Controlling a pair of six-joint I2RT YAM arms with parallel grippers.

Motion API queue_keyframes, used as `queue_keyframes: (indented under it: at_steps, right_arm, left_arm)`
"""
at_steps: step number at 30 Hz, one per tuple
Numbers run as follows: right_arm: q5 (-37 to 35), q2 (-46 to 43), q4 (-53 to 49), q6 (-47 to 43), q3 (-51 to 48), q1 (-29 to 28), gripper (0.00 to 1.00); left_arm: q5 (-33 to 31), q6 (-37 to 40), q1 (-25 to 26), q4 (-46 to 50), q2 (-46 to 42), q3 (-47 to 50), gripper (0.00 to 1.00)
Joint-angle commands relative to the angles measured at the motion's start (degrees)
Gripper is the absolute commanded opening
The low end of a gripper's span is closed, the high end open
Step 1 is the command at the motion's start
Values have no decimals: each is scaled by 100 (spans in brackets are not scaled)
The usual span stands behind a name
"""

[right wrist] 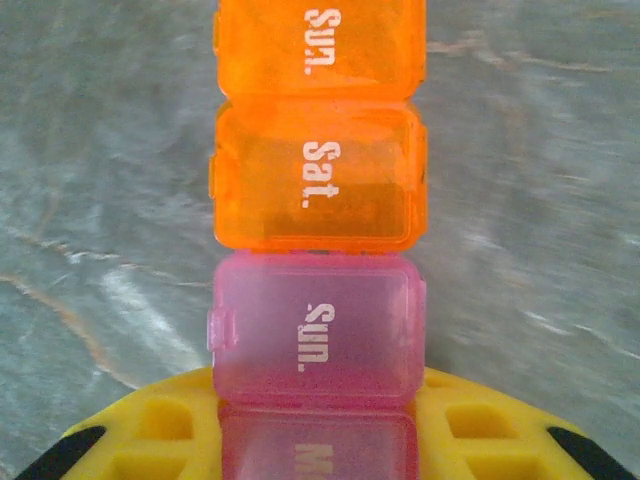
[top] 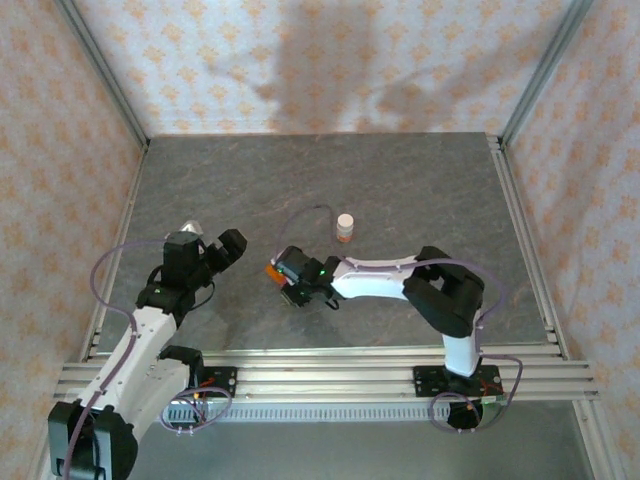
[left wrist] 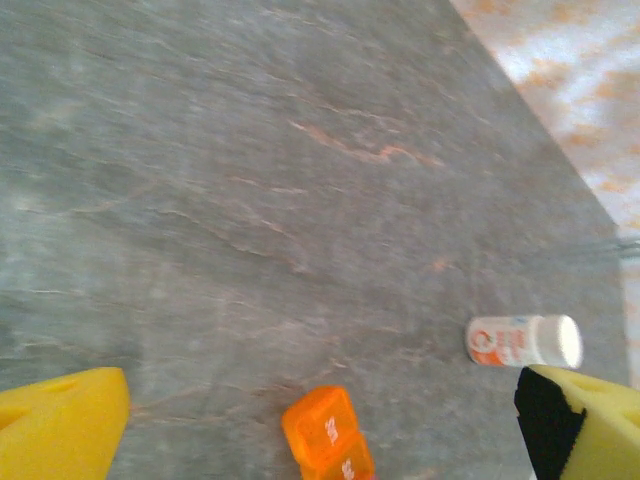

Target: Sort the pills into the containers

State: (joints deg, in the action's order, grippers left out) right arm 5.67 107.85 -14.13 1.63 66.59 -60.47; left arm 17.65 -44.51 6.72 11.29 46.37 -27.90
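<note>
The containers (right wrist: 315, 190) are a strip of joined square cells with closed lids, orange ones marked "Sun." and "Sat.", then pink ones. My right gripper (right wrist: 318, 440) is shut on the pink end, with a yellow finger on either side. From the top view the right gripper (top: 290, 277) holds the strip just left of centre, and the containers' orange end (top: 272, 270) sticks out to the left. My left gripper (top: 222, 246) stands open to the left of it, holding nothing. In the left wrist view the orange cells (left wrist: 325, 432) lie between its spread fingers (left wrist: 60, 420). The pills are out of view.
A small white bottle with an orange band (top: 345, 227) stands upright behind the right gripper, and the same bottle (left wrist: 522, 341) appears in the left wrist view. The grey table (top: 400, 180) is walled by patterned panels, with aluminium rails along its sides and near edge.
</note>
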Motion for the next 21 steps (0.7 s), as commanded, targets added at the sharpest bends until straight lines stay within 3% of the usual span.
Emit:
queue_keyframes:
  at_steps: [1, 9, 21]
  right_arm:
    - [-310, -510, 31, 482, -133, 120, 31]
    - [-295, -992, 5, 1006, -427, 275, 31]
    - [-276, -1248, 23, 1299, -375, 299, 31]
  left_arm:
    - [306, -497, 277, -734, -18, 87, 100]
    - [326, -1059, 1065, -1890, 470, 84, 96]
    - [114, -1499, 1718, -2934, 1468, -25, 95]
